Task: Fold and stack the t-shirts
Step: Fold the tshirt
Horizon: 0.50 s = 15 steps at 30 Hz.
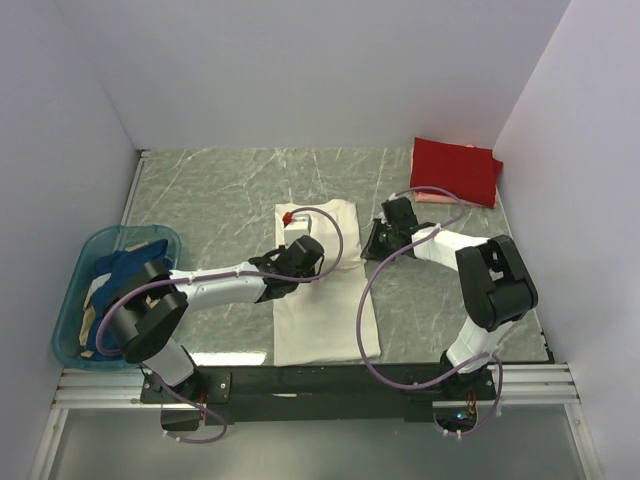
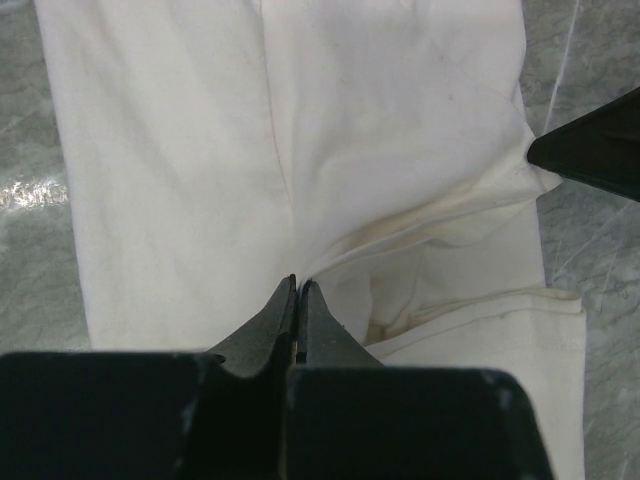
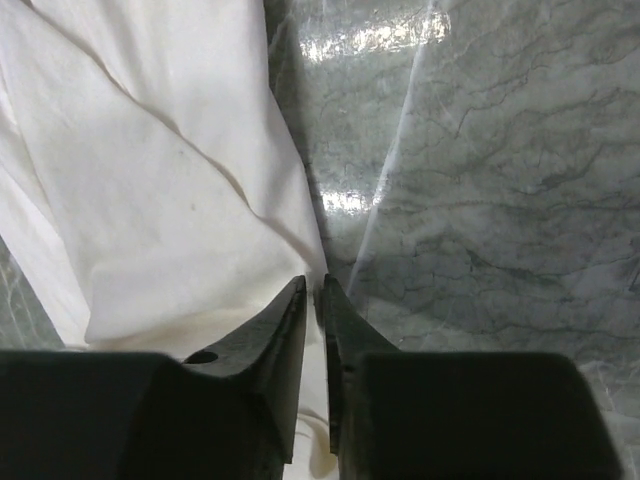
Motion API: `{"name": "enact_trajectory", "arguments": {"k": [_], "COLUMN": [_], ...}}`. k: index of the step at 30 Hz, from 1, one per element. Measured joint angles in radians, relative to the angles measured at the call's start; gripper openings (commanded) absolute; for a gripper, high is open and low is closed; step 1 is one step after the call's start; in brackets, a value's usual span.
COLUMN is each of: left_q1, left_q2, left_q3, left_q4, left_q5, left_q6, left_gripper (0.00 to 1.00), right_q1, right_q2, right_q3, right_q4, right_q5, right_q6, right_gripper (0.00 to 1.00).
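From above, a cream-white cloth t-shirt (image 1: 325,310), folded into a long strip, lies on the grey marble table (image 1: 220,190), well right of the teal plastic basket (image 1: 70,310). The left gripper (image 1: 298,245) sits on it, the right gripper (image 1: 370,248) at the shirt's edge farthest from the basket.

Left wrist — jaws pressed together on the cloth.

Right wrist — a thin slit between the jaws at the shirt's edge; whether cloth is nipped, I cannot tell.

right gripper (image 3: 313,288): jaws a narrow slit apart | cream-white t-shirt (image 3: 170,190): ahead and left of the tips, creased, its edge running to the tips, white showing in the slit, pinched or not unclear | table (image 3: 480,200): grey marble, ahead and right
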Motion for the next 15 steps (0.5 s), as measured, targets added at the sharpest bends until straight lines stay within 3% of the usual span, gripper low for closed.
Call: {"name": "enact_trajectory", "arguments": {"k": [6,15], "left_q1": [0.0,0.004], "left_q2": [0.0,-0.005], "left_q3": [0.0,-0.027], "left_q4": [0.0,0.002], "left_q5": [0.0,-0.002], "left_q6": [0.0,-0.011], "left_gripper": [0.01,0.01], "right_q1": [0.0,0.001], "right_q2": [-0.001,-0.037], "right_q3": [-0.01,0.007], "right_q4": [0.005,-0.006], "right_q5": [-0.008,-0.03], "right_q6": [0.01,0.023], "right_gripper": [0.01,0.0]}}
